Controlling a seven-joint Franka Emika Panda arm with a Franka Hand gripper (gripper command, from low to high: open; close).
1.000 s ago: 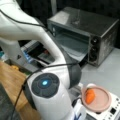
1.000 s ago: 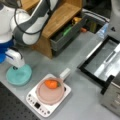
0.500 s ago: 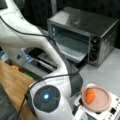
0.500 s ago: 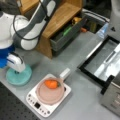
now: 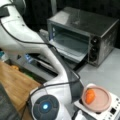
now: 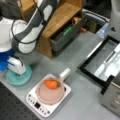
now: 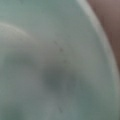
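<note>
Tool (image 6: pixel 15 65) sits low at 9 o'clock in a front view, right down on the teal plate (image 6: pixel 19 78); its white body hides the fingertips, so cannot tell how far apart they stand or whether they grip anything. Wrist view is filled by the teal plate surface (image 7: pixel 50 50), very close, with the pale rim curving off toward 2 o'clock.

Change over the last second: in the earlier front views the tool was already over the plate, and the arm has since leaned lower and further in; in a front view the arm's elbow joint (image 5: pixel 46 106) with the blue light now sits lower at 7 o'clock. Plate itself has not shifted. My read: a descent onto the plate, contact or near contact, nothing lifted.

Plate rests on the grey tabletop (image 6: pixel 82 92), at 9 o'clock of the white induction cooker (image 6: pixel 48 96). Pink pan (image 6: pixel 50 91) sits on the cooker, an orange carrot (image 6: pixel 51 83) inside it near the 12 o'clock edge; pan and carrot also show in the front view from the opposite side (image 5: pixel 90 96). Toaster oven (image 5: pixel 82 37) stands open at 1 o'clock, door down. Wooden drawer unit (image 6: pixel 60 27) at 12 o'clock, drawer pulled out with small items inside.
</note>
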